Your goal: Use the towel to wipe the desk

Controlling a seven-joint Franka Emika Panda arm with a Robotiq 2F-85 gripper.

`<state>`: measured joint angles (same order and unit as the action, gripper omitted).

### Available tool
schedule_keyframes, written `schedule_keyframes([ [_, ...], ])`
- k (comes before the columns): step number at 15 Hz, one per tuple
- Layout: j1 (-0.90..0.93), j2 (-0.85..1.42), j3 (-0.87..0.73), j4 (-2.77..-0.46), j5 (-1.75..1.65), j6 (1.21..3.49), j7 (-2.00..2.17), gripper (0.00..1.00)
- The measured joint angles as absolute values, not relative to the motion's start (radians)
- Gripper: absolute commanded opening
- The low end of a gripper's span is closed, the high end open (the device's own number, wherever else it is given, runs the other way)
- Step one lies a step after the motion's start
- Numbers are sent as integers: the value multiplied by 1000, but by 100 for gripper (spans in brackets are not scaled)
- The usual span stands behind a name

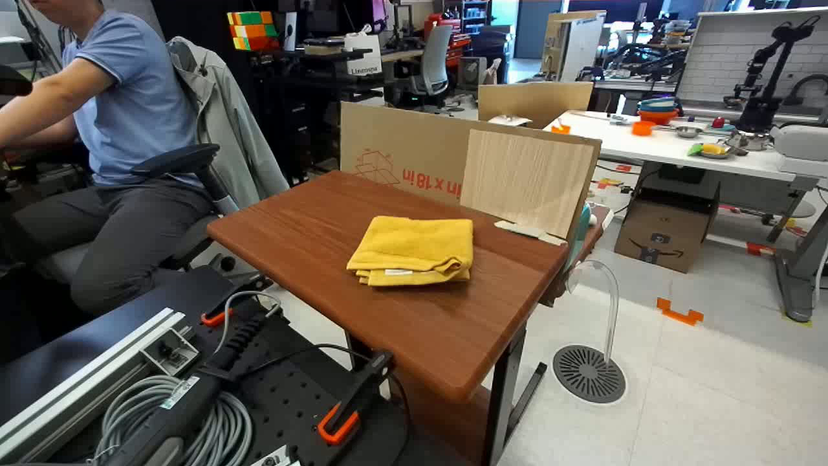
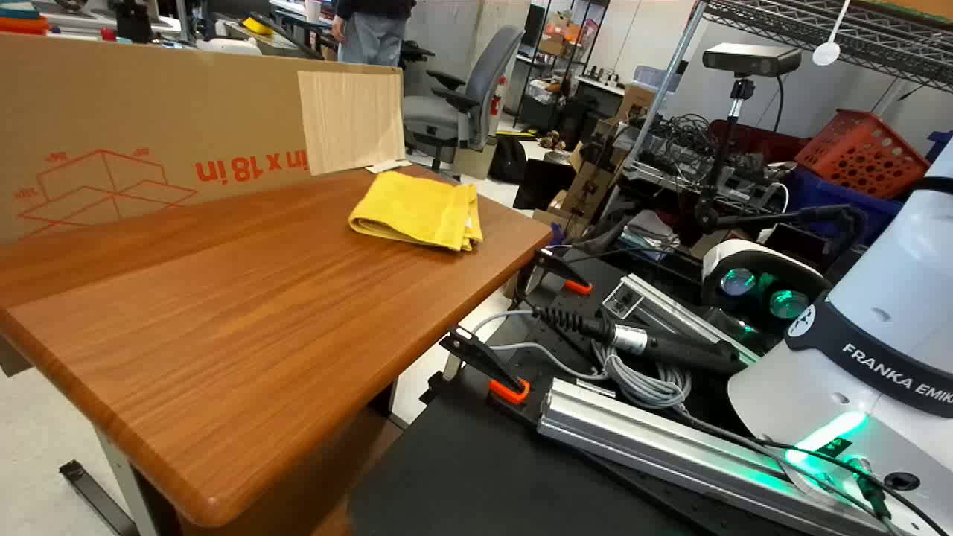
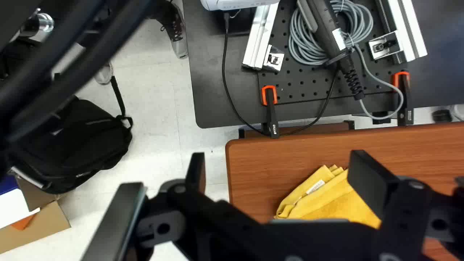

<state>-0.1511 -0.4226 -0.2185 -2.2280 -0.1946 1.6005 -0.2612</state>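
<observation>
While gripper hangs spread, empty, towel sits beyond it, off-centre toward finger at wrist view's right; likely shift that way.

the cardboard panel reads "in x 18 in" upside down, the robot arm's black band "franka emik", cut short, the white bag "linenspa"

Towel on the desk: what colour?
Mustard yellow; the towel shows best in an exterior view.
</observation>
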Motion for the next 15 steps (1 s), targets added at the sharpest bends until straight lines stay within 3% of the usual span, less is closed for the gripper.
schedule_keyframes([
  [7, -136, -356, -204, -2207, -73, 1633, -202, 100],
  [15, -111, 56, -99, -2038, -15, 1897, 251, 100],
])
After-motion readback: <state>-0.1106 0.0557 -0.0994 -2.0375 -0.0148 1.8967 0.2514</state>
